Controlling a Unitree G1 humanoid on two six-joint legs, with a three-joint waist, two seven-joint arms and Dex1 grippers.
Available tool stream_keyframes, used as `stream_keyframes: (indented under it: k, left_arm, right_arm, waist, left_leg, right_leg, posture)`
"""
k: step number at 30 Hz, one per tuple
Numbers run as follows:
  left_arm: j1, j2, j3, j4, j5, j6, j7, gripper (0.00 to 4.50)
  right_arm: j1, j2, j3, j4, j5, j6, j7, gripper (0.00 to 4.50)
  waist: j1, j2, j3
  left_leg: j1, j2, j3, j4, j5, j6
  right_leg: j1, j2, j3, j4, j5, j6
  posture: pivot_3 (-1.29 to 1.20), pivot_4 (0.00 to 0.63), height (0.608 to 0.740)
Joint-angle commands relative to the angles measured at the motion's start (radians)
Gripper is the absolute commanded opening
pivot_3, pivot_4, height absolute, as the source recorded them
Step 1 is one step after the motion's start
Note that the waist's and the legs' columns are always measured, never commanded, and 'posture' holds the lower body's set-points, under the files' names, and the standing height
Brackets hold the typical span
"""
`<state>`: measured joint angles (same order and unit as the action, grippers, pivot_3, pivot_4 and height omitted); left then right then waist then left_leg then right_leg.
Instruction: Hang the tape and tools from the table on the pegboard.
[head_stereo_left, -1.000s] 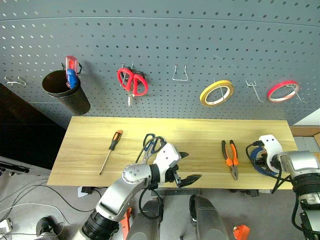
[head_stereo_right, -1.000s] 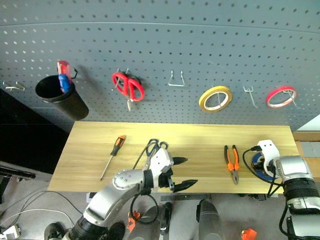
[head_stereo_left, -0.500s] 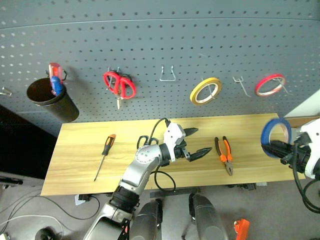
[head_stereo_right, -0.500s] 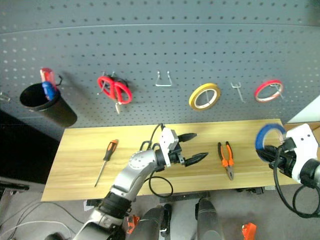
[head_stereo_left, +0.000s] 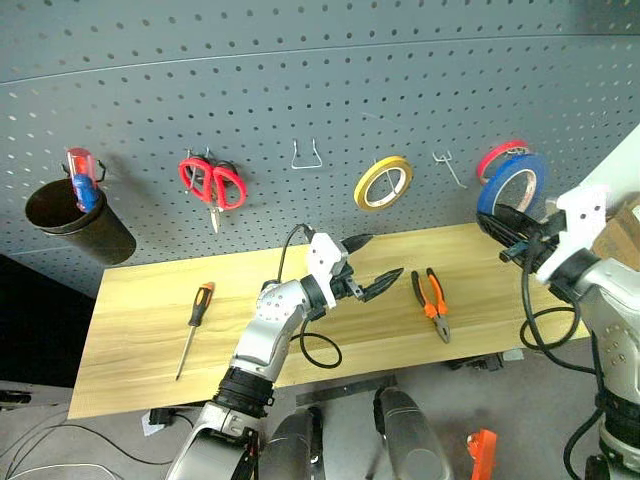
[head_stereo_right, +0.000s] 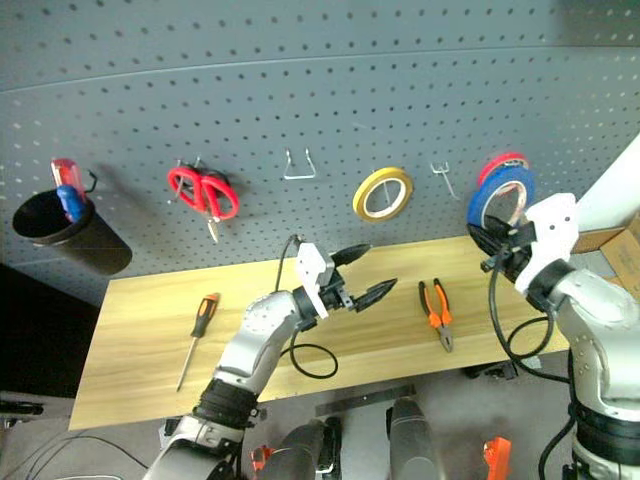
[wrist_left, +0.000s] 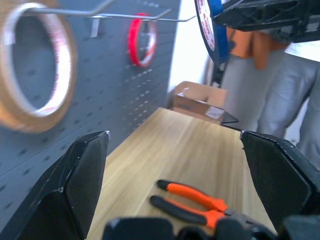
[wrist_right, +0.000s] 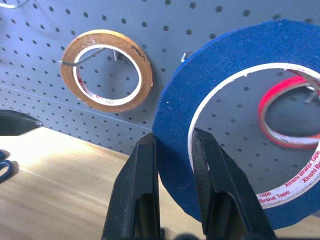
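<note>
blue tape (head_stereo_left: 510, 186) held up at the pegboard (head_stereo_left: 300, 80)
it is pinched by the right gripper (wrist_right: 175, 165); the left gripper (head_stereo_left: 372, 268) is spread wide above the table (head_stereo_left: 150, 350).

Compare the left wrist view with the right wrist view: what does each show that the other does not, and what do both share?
Left wrist view alone: the pliers lying on the table, a cardboard box beyond the table's end, a person's trousers, and the left gripper standing open and empty.

Right wrist view alone: the right gripper shut on the rim of the blue tape, seen close.

Both share: the pegboard, the yellow roll, the red roll, the blue tape and the table.
</note>
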<state>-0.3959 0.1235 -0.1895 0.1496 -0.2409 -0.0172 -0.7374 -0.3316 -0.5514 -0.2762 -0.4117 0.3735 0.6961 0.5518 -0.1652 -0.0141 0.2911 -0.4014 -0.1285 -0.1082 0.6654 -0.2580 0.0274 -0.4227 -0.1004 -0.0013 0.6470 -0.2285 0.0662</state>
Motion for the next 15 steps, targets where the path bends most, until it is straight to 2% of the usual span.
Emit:
stream_keyframes:
  k: [1, 9, 13, 15]
  left_arm:
    - [0.022, 0.004, 0.001, -0.087, 0.002, 0.013, 0.022, 4.5]
    - [0.044, 0.015, 0.001, -0.127, 0.018, 0.034, 0.066, 4.5]
    - [0.052, 0.02, -0.001, -0.141, 0.016, 0.042, 0.072, 4.5]
    - [0.056, 0.026, -0.004, -0.152, 0.018, 0.05, 0.075, 4.5]
  right_arm:
    - [-0.048, 0.007, 0.059, 0.038, -0.01, -0.064, 0.011, 0.35]
    - [-0.14, 0.018, 0.172, 0.205, -0.049, -0.127, 0.023, 0.35]
    - [-0.212, 0.047, 0.213, 0.37, -0.108, -0.175, -0.013, 0.35]
    - [-0.242, 0.071, 0.178, 0.417, -0.087, -0.143, -0.045, 1.06]
  waist:
    - [0.003, 0.0, -0.001]
    - [0.027, 0.0, -0.009]
    - [0.029, 0.001, -0.014]
    - [0.028, 0.001, -0.019]
  left_leg:
    - [0.0, 0.0, 0.0, 0.0, 0.0, 0.0]
    - [0.0, 0.0, 0.001, 0.0, 0.0, -0.001]
    - [0.0, 0.0, 0.002, 0.0, 0.0, -0.001]
    - [0.001, 0.0, 0.003, 0.0, 0.0, -0.001]
  right_leg:
    - [0.0, 0.0, 0.0, 0.0, 0.0, 0.0]
    - [-0.001, 0.001, 0.001, 0.0, 0.0, 0.0]
    - [-0.001, 0.001, 0.003, 0.0, 0.0, -0.001]
    - [-0.001, 0.002, 0.005, 0.001, 0.001, -0.001]
  posture:
    - [-0.3, 0.213, 0.74]
    - [-0.26, 0.202, 0.74]
    - [-0.25, 0.203, 0.74]
    - [-0.24, 0.203, 0.74]
